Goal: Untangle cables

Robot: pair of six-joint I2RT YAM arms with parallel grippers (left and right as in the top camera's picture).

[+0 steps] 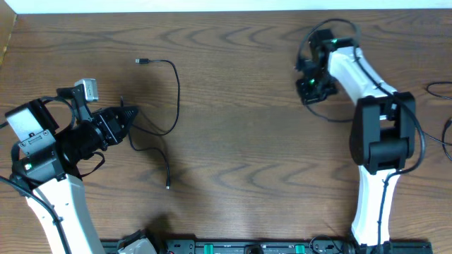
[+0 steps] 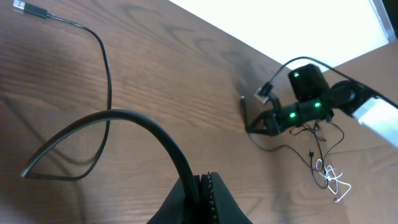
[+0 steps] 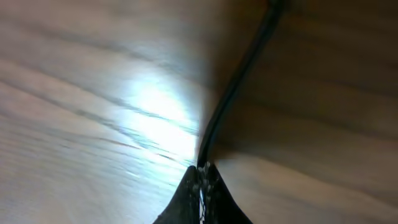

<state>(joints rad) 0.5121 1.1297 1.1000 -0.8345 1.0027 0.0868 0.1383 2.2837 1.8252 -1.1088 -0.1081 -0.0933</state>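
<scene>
Dark wood-grain counter (image 1: 247,162) carries every item under inspection, and a pale strip (image 1: 212,5) borders its far edge. My left claw (image 1: 133,114) sits at the left side of the counter, pointing toward the middle, and is clenched on the first cable (image 2: 124,114), a thin black cord. The left wrist view confirms the grip: the fingers are pressed together with the cord pinched between them. The held stretch arches clear of the counter with its shadow beneath. From the grip, one run of this cord loops out toward the middle and back to a small plug (image 1: 142,62) lying flat nearer the far edge. The other run trails toward the near edge and ends at a second plug end (image 1: 168,186). Whether the two runs cross at the claw I cannot tell. My right claw (image 3: 202,176) stands toward the far right of the counter, tip down close to the surface. It is clenched on the second cable (image 3: 227,96), also thin and black, which rises from between the closed fingers. Whether the tip touches the wood I cannot tell. The left wrist view shows a thin line leading from that claw along the counter to a small loose tangle (image 2: 331,179) with white in it, lying near my right arm (image 1: 381,134). First and second cables lie well apart.
</scene>
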